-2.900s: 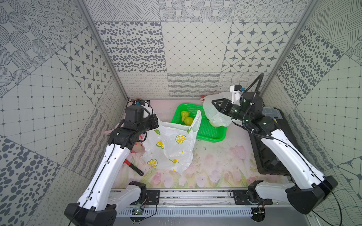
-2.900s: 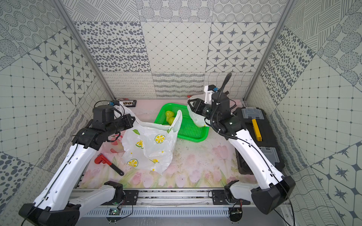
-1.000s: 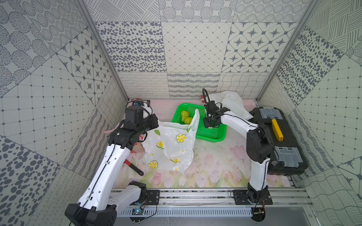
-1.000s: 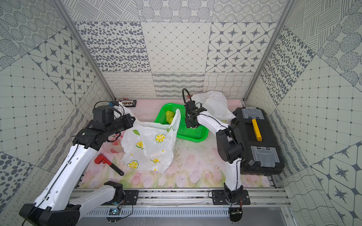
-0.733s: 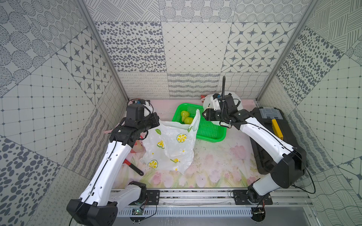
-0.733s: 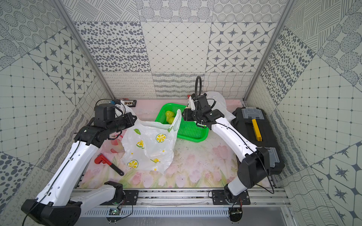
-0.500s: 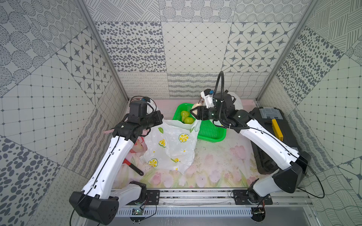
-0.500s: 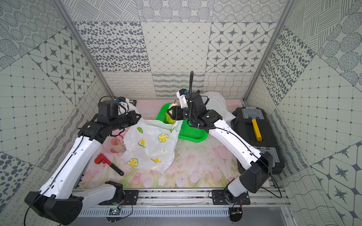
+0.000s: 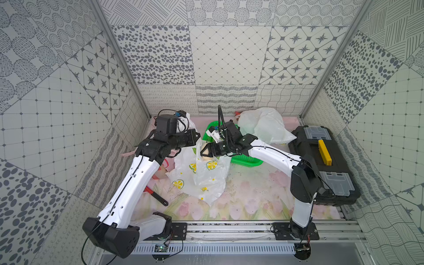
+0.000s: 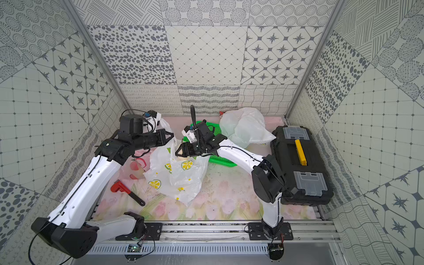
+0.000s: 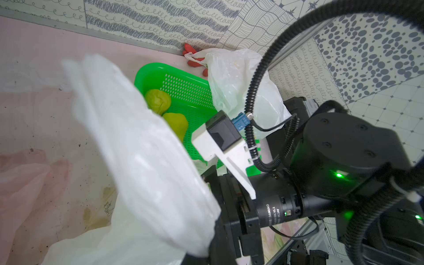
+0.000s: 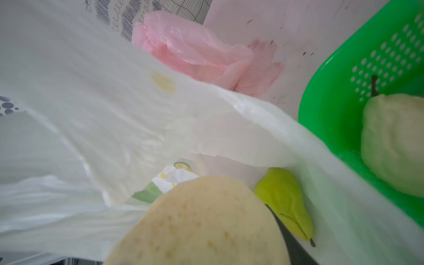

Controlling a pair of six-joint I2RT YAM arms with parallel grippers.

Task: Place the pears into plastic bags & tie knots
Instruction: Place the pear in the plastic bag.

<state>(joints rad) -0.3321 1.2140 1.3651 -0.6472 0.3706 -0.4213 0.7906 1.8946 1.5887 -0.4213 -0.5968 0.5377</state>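
The white lemon-print plastic bag point(image 9: 202, 174) point(image 10: 176, 174) stands mid-table, and my left gripper point(image 9: 195, 137) point(image 10: 171, 136) is shut on its raised rim point(image 11: 142, 149). My right gripper point(image 9: 205, 152) is shut on a bumpy cream pear point(image 9: 208, 153) point(image 10: 181, 153) point(image 12: 202, 220) right at the bag's mouth. A green pear point(image 12: 284, 202) lies inside the bag. Behind the bag, the green basket point(image 11: 183, 87) point(image 12: 332, 91) holds two green pears point(image 11: 158, 101) point(image 11: 176, 124) and another cream pear point(image 12: 394, 142).
A plain white bag point(image 9: 263, 126) point(image 11: 236, 80) lies at the back by the wall. The pink bag point(image 10: 137, 165) point(image 12: 195, 50) is crumpled left of the lemon bag. A red wrench point(image 10: 124, 188) lies front left. A black toolbox point(image 9: 321, 165) fills the right side.
My right arm swung from the back right over the basket to the lemon bag's mouth, now carrying a cream pear. My left gripper lifted the bag's rim higher and toward the centre.
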